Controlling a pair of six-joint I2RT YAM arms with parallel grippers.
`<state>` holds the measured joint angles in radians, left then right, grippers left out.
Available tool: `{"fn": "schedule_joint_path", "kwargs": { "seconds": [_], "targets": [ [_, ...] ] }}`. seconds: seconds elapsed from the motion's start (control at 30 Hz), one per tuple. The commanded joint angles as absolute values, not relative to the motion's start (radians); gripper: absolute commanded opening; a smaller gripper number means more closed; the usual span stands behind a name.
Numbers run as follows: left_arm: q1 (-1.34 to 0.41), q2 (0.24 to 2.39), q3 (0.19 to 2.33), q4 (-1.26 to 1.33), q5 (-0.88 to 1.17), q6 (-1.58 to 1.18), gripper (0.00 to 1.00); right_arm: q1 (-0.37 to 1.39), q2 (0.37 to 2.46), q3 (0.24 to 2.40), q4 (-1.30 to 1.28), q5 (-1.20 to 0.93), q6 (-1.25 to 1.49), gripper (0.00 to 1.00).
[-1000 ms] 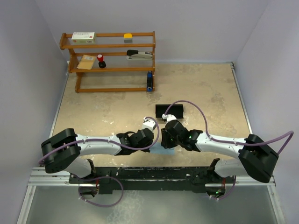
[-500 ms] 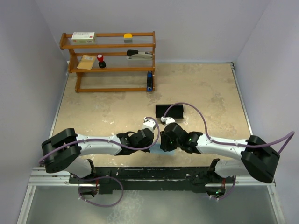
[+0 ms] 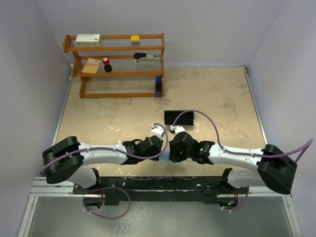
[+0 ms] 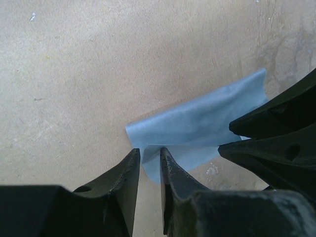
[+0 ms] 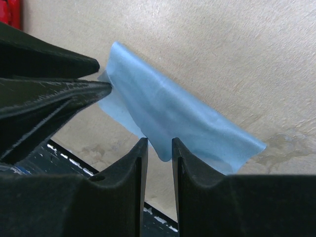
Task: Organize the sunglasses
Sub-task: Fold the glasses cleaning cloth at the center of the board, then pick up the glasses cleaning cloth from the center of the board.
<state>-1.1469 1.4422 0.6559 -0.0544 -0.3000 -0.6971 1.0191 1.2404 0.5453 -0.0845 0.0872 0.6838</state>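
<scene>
A light blue cloth [image 4: 197, 123] [image 5: 168, 108] sits half raised off the beige table between my two grippers. The left gripper [image 4: 149, 152] stands narrowly open, with a folded corner of the cloth at its tips. Facing it, my right gripper [image 5: 159, 143] is also slightly open, and the cloth's lower fold hangs loosely between its fingertips. In the top view both grippers meet near the table's front middle and cover the cloth. The sunglasses are hidden there. A small red patch [image 5: 9, 12] behind the left gripper may be them. The black case [image 3: 178, 117] lies just beyond the grippers.
A wooden rack [image 3: 118, 49] at the back left holds a box, a stapler, a red-capped item and other small things. The dark front rail [image 5: 74, 158] runs close below the right gripper. Walls enclose the table on the left, back and right.
The left jaws have parted from shut to a narrow gap. The right gripper has edged towards the table's front, and the cloth seen below it earlier is now covered in the top view.
</scene>
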Motion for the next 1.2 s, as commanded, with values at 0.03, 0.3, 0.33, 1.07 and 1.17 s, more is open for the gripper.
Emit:
{"fn": "schedule_joint_path", "kwargs": {
  "seconds": [0.03, 0.3, 0.33, 1.07, 1.17],
  "targets": [
    [-1.152, 1.385, 0.662, -0.077, -0.351, -0.702, 0.21, 1.035, 1.216, 0.529, -0.096, 0.112, 0.707, 0.29],
    [-1.152, 1.362, 0.664, -0.1, -0.372, -0.705, 0.21, 1.045, 1.206, 0.523, -0.105, 0.126, 0.718, 0.29],
    [-1.152, 1.363, 0.664, -0.099, -0.372, -0.706, 0.21, 1.046, 1.204, 0.522, -0.108, 0.126, 0.719, 0.29],
    [-1.152, 1.346, 0.679, -0.118, -0.333, -0.727, 0.0, 1.049, 1.053, 0.483, -0.251, 0.214, 0.778, 0.01],
    [-1.152, 1.329, 0.695, -0.152, -0.34, -0.734, 0.0, 1.048, 1.032, 0.487, -0.283, 0.234, 0.781, 0.0]
  ]
}}
